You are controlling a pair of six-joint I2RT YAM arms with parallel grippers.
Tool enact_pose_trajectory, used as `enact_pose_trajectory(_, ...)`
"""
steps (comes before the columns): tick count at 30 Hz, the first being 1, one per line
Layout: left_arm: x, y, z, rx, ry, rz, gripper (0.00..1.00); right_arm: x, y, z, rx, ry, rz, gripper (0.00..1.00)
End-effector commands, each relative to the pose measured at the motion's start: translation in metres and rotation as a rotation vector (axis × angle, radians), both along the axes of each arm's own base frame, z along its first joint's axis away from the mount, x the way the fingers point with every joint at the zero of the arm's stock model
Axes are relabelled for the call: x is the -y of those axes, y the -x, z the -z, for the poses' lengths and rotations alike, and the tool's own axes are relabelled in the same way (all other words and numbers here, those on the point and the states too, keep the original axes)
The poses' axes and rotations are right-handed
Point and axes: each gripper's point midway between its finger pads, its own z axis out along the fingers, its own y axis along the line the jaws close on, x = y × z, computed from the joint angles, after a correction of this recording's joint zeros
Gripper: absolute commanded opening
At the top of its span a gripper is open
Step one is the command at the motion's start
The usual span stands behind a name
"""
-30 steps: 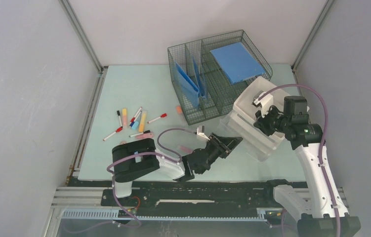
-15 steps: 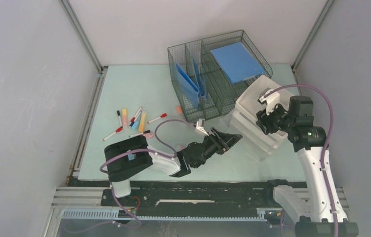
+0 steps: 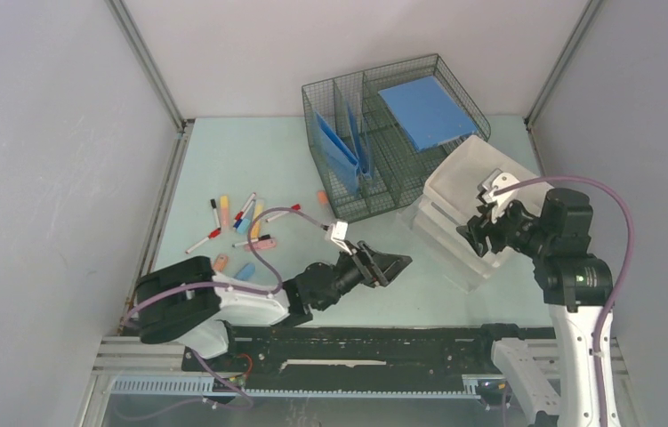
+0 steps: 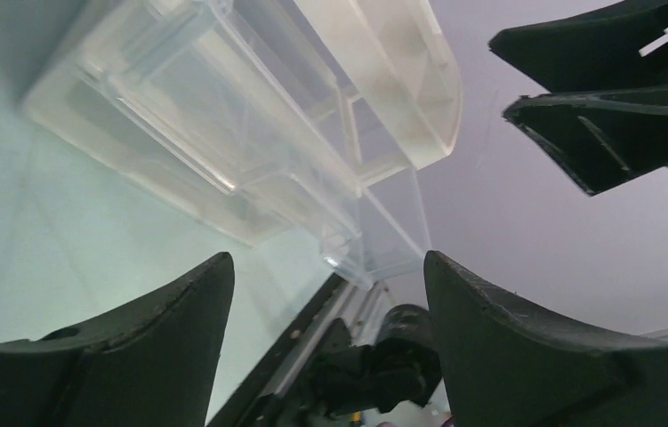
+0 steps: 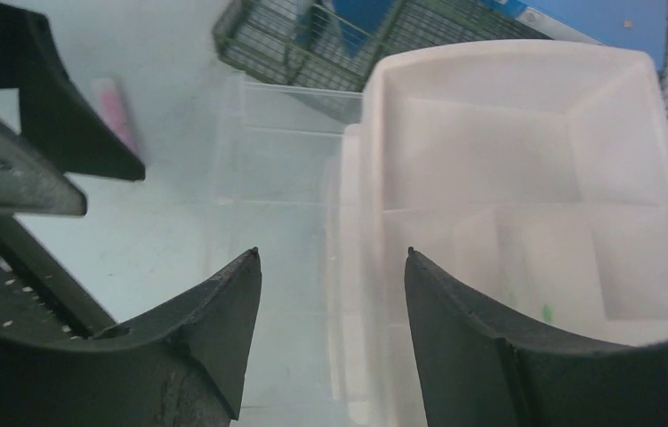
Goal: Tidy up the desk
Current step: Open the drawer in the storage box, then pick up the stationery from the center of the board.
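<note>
I'm looking at the worktop [image 3: 223,160] from above. It fills the middle of the cell, pale green, with nearly everything on it still loose.

My left hand [image 4: 325,258] is spread wide with nothing between its fingers. It hangs well above the worktop at about 6 o'clock and points towards the plastic box [image 3: 459,182]. My right hand [image 5: 330,255] is also spread and empty, hovering just over the near rim of that box at about 3 o'clock.

The box looks like a white tray resting askew on a clear base, close to the right edge of the worktop and right beside the wire basket [image 3: 339,98] at 1 o'clock. A blue pad [image 3: 425,111] lies in the basket.

The box worries me most. If the right hand drops or closes off-centre, I think a finger could catch the rim and either slide the tray off its base or shove the whole thing towards the edge.

The two hands also face each other across the box, so reaching in with both at once risks a knock between them.

The pens [image 3: 241,218] lie scattered at 9 o'clock, with a few small pieces near the left arm. A low swing of that arm or its trailing cable could sweep them further off.
</note>
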Motion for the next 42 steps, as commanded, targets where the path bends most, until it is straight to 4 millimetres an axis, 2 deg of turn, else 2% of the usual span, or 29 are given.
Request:
enact_pose_trajectory(1,-0.032,-0.006,-0.001,0.141,-0.141,-0.074,0.81,-0.025,0.028,-0.014,0.003,-0.115,-0.156,0.68)
enact_pose_trajectory(5,-0.068,-0.012,0.011,0.173,-0.311,-0.155,0.85,-0.045,0.051,-0.017,0.027,-0.212,-0.316,0.7)
enact_pose_trajectory(10,-0.129,-0.023,0.023,0.174,-0.506,-0.314,1.0,-0.054,0.067,-0.017,0.076,-0.238,-0.394,0.72)
enact_pose_trajectory(14,-0.171,-0.025,0.03,0.15,-0.568,-0.394,1.0,-0.055,0.07,-0.01,0.085,-0.245,-0.401,0.74)
enact_pose_trajectory(19,-0.198,-0.024,0.041,0.114,-0.545,-0.416,1.0,-0.052,0.066,-0.003,0.078,-0.242,-0.377,0.74)
enact_pose_trajectory(23,-0.201,-0.02,0.048,0.075,-0.489,-0.4,1.0,-0.051,0.063,-0.001,0.075,-0.237,-0.364,0.75)
enact_pose_trajectory(27,-0.196,-0.018,0.051,0.046,-0.475,-0.374,1.0,-0.05,0.062,0.001,0.074,-0.233,-0.354,0.75)
enact_pose_trajectory(36,-0.177,-0.021,0.062,-0.028,-0.535,-0.332,1.0,-0.05,0.059,0.004,0.071,-0.221,-0.348,0.75)
enact_pose_trajectory(42,-0.17,-0.03,0.081,-0.203,-0.643,-0.399,1.0,-0.05,0.059,0.006,0.066,-0.217,-0.347,0.75)
